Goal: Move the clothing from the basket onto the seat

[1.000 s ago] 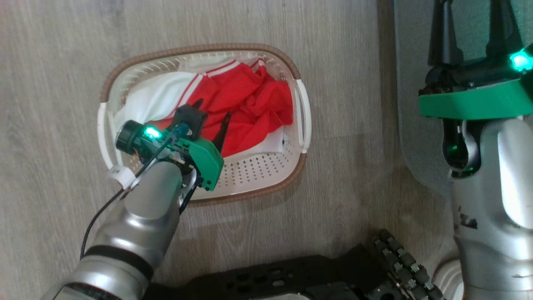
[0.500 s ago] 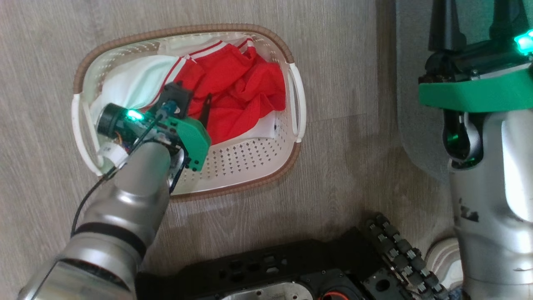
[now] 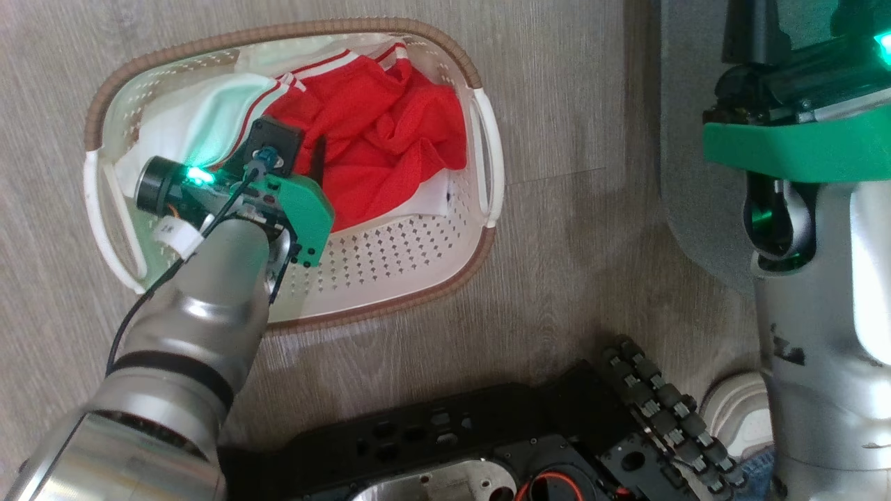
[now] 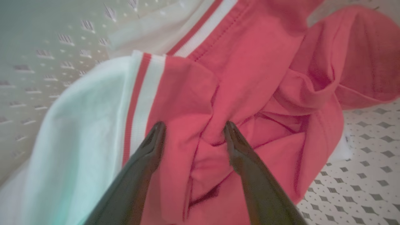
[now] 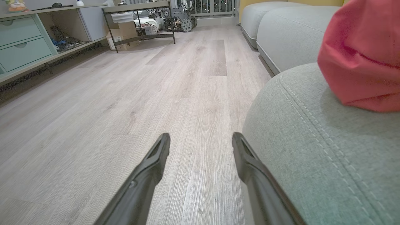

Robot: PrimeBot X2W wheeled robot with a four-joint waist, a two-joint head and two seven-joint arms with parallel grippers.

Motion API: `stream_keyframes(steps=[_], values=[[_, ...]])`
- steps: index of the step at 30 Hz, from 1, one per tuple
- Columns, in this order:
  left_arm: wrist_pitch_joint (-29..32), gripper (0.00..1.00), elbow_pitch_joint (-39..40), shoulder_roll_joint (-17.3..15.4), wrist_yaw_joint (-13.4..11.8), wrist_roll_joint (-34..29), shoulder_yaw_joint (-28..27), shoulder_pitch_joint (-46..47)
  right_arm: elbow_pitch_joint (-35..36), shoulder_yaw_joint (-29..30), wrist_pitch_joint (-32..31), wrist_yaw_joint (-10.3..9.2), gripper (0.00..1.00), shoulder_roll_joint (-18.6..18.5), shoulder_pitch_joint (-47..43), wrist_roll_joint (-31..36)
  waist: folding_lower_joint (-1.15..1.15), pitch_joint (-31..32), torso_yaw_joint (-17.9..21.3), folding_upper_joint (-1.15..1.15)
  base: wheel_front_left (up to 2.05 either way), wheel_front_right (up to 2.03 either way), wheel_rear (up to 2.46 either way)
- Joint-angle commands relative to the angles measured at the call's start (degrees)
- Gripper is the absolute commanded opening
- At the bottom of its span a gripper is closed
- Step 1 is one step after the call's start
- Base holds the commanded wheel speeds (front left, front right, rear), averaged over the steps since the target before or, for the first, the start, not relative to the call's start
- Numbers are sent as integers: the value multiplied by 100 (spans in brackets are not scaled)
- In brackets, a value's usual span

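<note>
The white perforated basket (image 3: 390, 306) with a brown rim stands on the wood floor. Red clothing (image 3: 390, 132) with white panels and striped trim is bunched in its far half. My left gripper (image 3: 299, 149) reaches down into the basket. In the left wrist view this gripper (image 4: 193, 125) is open, its fingertips resting on either side of a fold of red clothing (image 4: 250, 78). My right gripper (image 3: 800, 21) hovers open over the grey-green seat (image 3: 696, 139) at the right. In the right wrist view it (image 5: 200, 137) holds nothing beside the seat's rounded corner (image 5: 312, 150), where a red garment (image 5: 362, 62) lies.
My black wheeled base (image 3: 452, 452) sits just below the basket. Further sofa cushions (image 5: 290, 34) line the right side of the room. Drawers and open shelving (image 5: 22, 40) run along the left, with a low metal-framed table (image 5: 137, 18) at the far end.
The head camera has shifted, so the basket sits higher, further left and larger in the picture. My left gripper has stayed open over the red clothing and sunk slightly closer to it.
</note>
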State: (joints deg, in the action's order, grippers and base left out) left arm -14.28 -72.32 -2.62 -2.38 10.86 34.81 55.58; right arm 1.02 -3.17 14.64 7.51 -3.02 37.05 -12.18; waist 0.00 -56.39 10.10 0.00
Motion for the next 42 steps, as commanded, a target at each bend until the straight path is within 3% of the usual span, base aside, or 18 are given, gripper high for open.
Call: stream_keyframes(steps=[1, 2, 3, 4, 13, 24, 42], values=[[-37, 57, 3, -103, -37, 33, -44, -104, 210, -105, 36, -2, 100, 14, -94, -25, 0, -15, 8, 0, 0, 0, 0], [-28, 41, -13, -101, -39, 44, -40, -92, 218, -112, 36, -2, 100, 14, -87, -20, 0, -23, 11, 0, 0, 0, 0], [-25, 14, -27, -99, -40, 53, -34, -82, 221, -117, 36, -2, 100, 14, -78, -17, 0, -25, 12, 0, 0, 0, 0], [-25, 0, -40, -97, -40, 61, -28, -76, 217, -122, 36, -2, 100, 14, -68, -14, 0, -21, 12, 0, 0, 0, 0], [-65, 0, 165, -51, 160, 215, 23, -295, -47, -208, 36, -2, 100, 14, -130, -16, 0, 479, -98, 0, 0, 0, 0], [-71, 0, 1788, -135, 609, 306, -23, -1066, -764, -244, 36, -2, 100, 14, -562, 133, 0, 1868, -443, 0, 0, 0, 0], [-72, 0, 3299, -192, 722, 476, -444, -1811, -1695, -252, 36, -2, 100, 14, -1480, 226, 0, 3917, -707, 0, 0, 0, 0]])
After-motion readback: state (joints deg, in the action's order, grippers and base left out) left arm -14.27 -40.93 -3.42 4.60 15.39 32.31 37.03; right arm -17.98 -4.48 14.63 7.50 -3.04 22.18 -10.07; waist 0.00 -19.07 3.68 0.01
